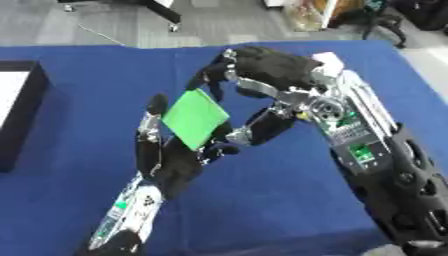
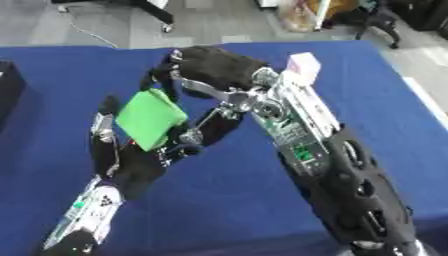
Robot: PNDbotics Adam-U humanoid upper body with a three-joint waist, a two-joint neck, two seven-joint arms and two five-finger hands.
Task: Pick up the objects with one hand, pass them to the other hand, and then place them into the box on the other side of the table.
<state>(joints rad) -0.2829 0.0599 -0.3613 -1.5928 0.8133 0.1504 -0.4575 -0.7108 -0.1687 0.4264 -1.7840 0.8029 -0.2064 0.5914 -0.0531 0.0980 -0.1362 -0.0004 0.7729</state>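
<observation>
Green square object (image 1: 195,119) at frame centre sits between both hands: right hand (image 1: 267,70) fingers pinch its top, left hand (image 1: 171,160) fingers clasp its lower edge.

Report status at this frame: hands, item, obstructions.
Left hand and right hand both curled on the green square, mid-handover above the blue table. Box at left edge. Nothing in the way.

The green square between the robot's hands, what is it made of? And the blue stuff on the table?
The green square looks like a thick, blocky, matte piece, maybe foam, card or plastic; its even colour shows no shine, so I can't tell which. The blue table cover seems to be cloth: dull, soft-looking, no reflections. The left hand and right hand both touch the square.
</observation>
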